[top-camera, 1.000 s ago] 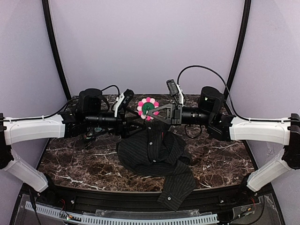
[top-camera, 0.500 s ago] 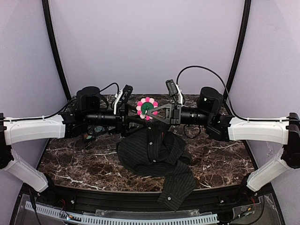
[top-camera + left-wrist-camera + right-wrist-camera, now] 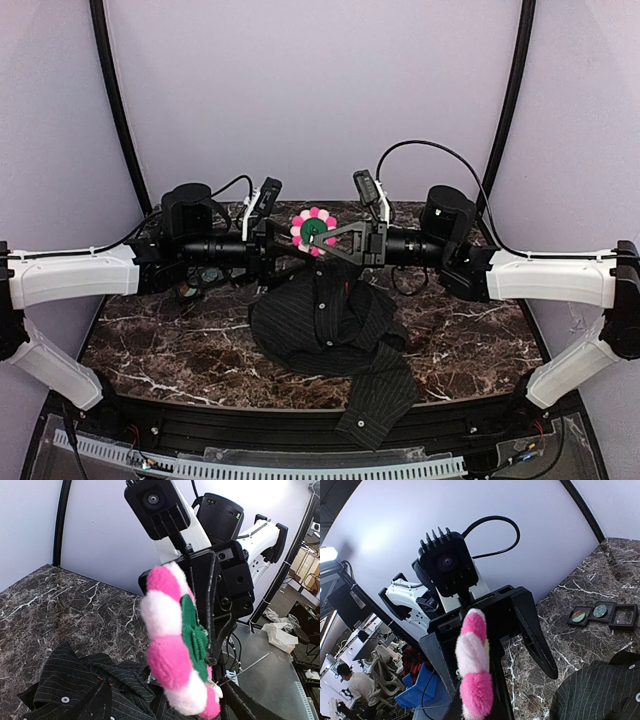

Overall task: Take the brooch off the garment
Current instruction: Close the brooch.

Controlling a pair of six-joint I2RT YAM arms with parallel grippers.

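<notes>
The brooch (image 3: 315,232), a ring of pink and pale petals round a green centre, is held up above the table between my two arms. My right gripper (image 3: 326,238) is shut on it from the right. In the left wrist view its black fingers (image 3: 216,605) meet at the green centre of the brooch (image 3: 175,650). My left gripper (image 3: 274,240) faces it from the left, open. Its two fingers (image 3: 536,635) stand wide apart on either side of the edge-on brooch (image 3: 474,665). The garment, a black pinstriped shirt (image 3: 330,330), lies bunched just below; I cannot tell whether it is still pinned.
Three small black square trays (image 3: 600,612) sit on the marble table (image 3: 150,350) behind the shirt. One sleeve (image 3: 385,405) hangs over the near table edge. Purple walls and black frame posts (image 3: 115,100) enclose the back and sides.
My left gripper has shifted slightly left, no closer to the brooch, and its jaws have narrowed a little. The right gripper, brooch and shirt have stayed put.
</notes>
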